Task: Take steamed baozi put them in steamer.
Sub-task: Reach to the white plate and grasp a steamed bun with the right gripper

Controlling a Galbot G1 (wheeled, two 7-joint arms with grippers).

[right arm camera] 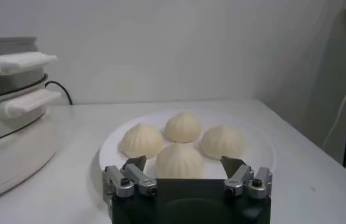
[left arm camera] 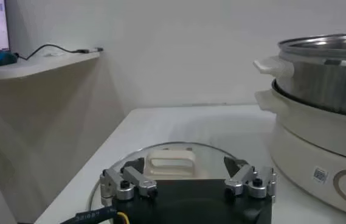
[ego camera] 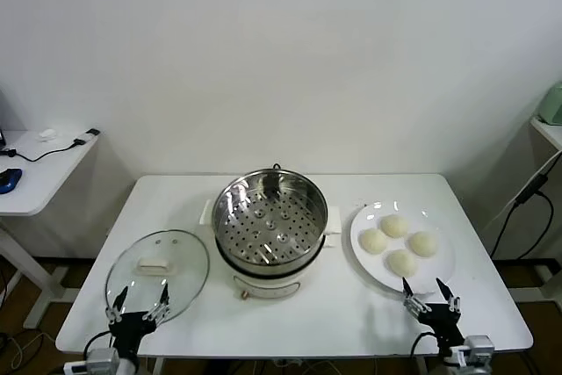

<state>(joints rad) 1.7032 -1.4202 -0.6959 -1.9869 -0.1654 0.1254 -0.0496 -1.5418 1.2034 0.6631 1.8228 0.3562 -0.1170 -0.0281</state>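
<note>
While steamer (ego camera: 270,227) empty, 4 baozi (ego camera: 399,241) plated.

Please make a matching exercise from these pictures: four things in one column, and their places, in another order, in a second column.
Things:
1. steamer
2. glass lid
3. buns
4. right claw

Places:
a. on the white plate
b. flat on the table, at the robot's left
c. at the table's near edge, by the plate
d. middle of the table

Pairs: 1-d, 2-b, 3-a, 4-c

lid (ego camera: 158,271) left of steamer (ego camera: 270,227), baozi (ego camera: 399,243) right
</note>
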